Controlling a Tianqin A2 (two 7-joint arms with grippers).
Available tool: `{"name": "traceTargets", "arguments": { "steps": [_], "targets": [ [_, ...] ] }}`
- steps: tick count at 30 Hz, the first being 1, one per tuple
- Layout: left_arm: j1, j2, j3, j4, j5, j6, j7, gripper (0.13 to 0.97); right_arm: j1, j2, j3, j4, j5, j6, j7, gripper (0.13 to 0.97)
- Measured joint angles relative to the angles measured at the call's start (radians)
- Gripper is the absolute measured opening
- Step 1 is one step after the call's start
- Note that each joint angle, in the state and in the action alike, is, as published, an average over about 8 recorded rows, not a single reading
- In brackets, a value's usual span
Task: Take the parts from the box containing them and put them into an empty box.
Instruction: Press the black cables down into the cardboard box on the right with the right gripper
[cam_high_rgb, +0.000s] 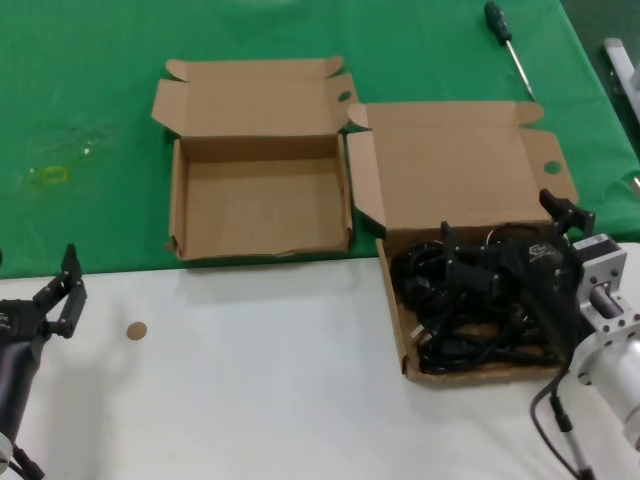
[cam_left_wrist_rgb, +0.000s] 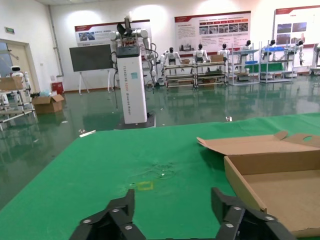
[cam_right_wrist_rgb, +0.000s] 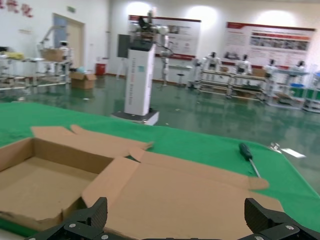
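Observation:
The parts (cam_high_rgb: 455, 315), black coiled cables, lie tangled in the larger carton (cam_high_rgb: 395, 310) at the right, whose tall lid (cam_right_wrist_rgb: 190, 195) stands open behind them. Just above the cables hangs my right gripper (cam_high_rgb: 508, 232), open and holding nothing; in the right wrist view its gripper (cam_right_wrist_rgb: 175, 215) faces that lid. Left of this carton sits the smaller empty box (cam_high_rgb: 260, 210), also seen from my left wrist as the empty box (cam_left_wrist_rgb: 270, 185). At the near left, over the white table, my left gripper (cam_high_rgb: 62, 295) is closing, the gripper (cam_left_wrist_rgb: 172, 207) with only green cloth between its fingers.
A screwdriver (cam_high_rgb: 505, 40) lies on the green cloth at the back right, the same screwdriver (cam_right_wrist_rgb: 248, 156) showing beyond the lid. A small brown disc (cam_high_rgb: 136, 330) rests on the white table. A yellow mark (cam_high_rgb: 52, 175) is on the cloth at the left.

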Motion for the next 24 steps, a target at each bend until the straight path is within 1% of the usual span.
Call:
{"name": "traceTargets", "arguments": {
  "steps": [5, 6, 12, 14, 15, 19, 23, 24],
  "targets": [
    [0.000, 0.000, 0.000, 0.000, 0.000, 0.000, 0.000, 0.538, -0.001, 0.076, -0.011, 0.025, -0.004, -0.048, 0.003, 0.966],
    [0.000, 0.000, 0.000, 0.000, 0.000, 0.000, 0.000, 0.538, -0.001, 0.094, -0.010, 0.030, -0.006, -0.065, 0.000, 0.966],
    [0.000, 0.000, 0.000, 0.000, 0.000, 0.000, 0.000, 0.388, 0.015, 0.210, 0.001, 0.048, -0.016, -0.205, -0.043, 0.966],
    [0.000, 0.000, 0.000, 0.000, 0.000, 0.000, 0.000, 0.338, 0.029, 0.252, 0.006, 0.048, -0.018, -0.264, -0.070, 0.966],
    [0.000, 0.000, 0.000, 0.000, 0.000, 0.000, 0.000, 0.338, 0.038, 0.273, 0.008, 0.047, -0.018, -0.293, -0.086, 0.966],
    [0.000, 0.000, 0.000, 0.000, 0.000, 0.000, 0.000, 0.274, 0.089, 0.355, 0.012, 0.030, -0.017, -0.424, -0.164, 0.966],
    [0.000, 0.000, 0.000, 0.000, 0.000, 0.000, 0.000, 0.210, 0.153, 0.422, 0.003, -0.002, -0.017, -0.557, -0.266, 0.966],
    [0.000, 0.000, 0.000, 0.000, 0.000, 0.000, 0.000, 0.210, 0.170, 0.436, -0.001, -0.012, -0.017, -0.591, -0.295, 0.966]
  ]
}}
